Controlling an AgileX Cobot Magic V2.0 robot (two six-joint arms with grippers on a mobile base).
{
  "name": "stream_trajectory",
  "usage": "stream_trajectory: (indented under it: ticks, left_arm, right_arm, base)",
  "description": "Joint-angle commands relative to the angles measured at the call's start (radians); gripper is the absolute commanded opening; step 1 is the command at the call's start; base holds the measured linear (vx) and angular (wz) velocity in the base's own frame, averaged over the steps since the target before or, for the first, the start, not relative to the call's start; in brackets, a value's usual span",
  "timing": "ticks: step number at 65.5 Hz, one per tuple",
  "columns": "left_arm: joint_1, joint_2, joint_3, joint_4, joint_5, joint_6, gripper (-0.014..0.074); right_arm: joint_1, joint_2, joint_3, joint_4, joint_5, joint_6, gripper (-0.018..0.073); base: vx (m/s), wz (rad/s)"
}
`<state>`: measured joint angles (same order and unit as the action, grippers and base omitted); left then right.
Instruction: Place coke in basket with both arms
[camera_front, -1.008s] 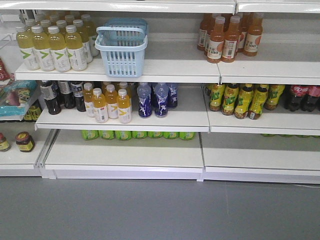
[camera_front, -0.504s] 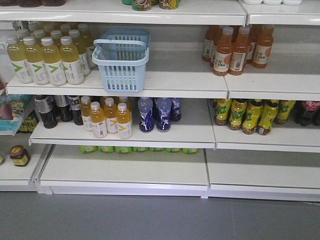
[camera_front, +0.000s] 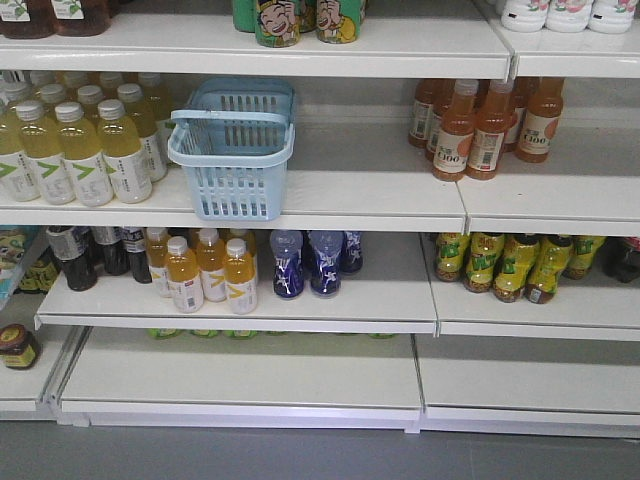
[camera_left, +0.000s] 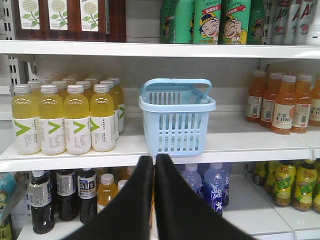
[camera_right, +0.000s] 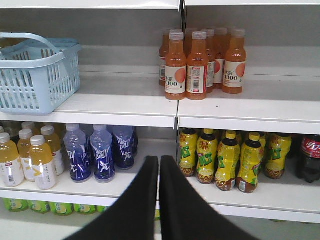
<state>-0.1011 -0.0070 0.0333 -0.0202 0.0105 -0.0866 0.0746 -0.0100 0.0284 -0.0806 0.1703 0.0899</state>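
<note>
You've closed in since before: basket (camera_left: 177, 125) now straight beyond your left gripper (camera_left: 154, 159), up-left of right gripper (camera_right: 159, 160); both pinched together, empty.

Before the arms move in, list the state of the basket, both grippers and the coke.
Basket: upright on the shelf, nothing seen inside, handle leaning forward.
Left gripper: shut, holding nothing.
Right gripper: shut, holding nothing.
Coke: upright on the lower shelf, untouched.
</note>
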Motion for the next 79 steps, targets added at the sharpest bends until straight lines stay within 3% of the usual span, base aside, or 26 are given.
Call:
stream_trajectory:
  ticks: [1, 79]
  left_arm:
    - [-0.002, -0.019, -0.001, -0.008, -0.071, -0.009, -0.0006]
    - [-0.002, -0.019, -0.001, -0.008, -0.071, -0.009, -0.0006]
  right_arm:
    - [-0.005, -0.019, 0.010, -0.010, -0.069, -0.008, -0.0005]
    - [-0.005, -0.019, 0.010, -0.010, -0.066, -0.008, -0.0005]
  base:
    - [0.16, -0.05]
    - [0.08, -0.02]
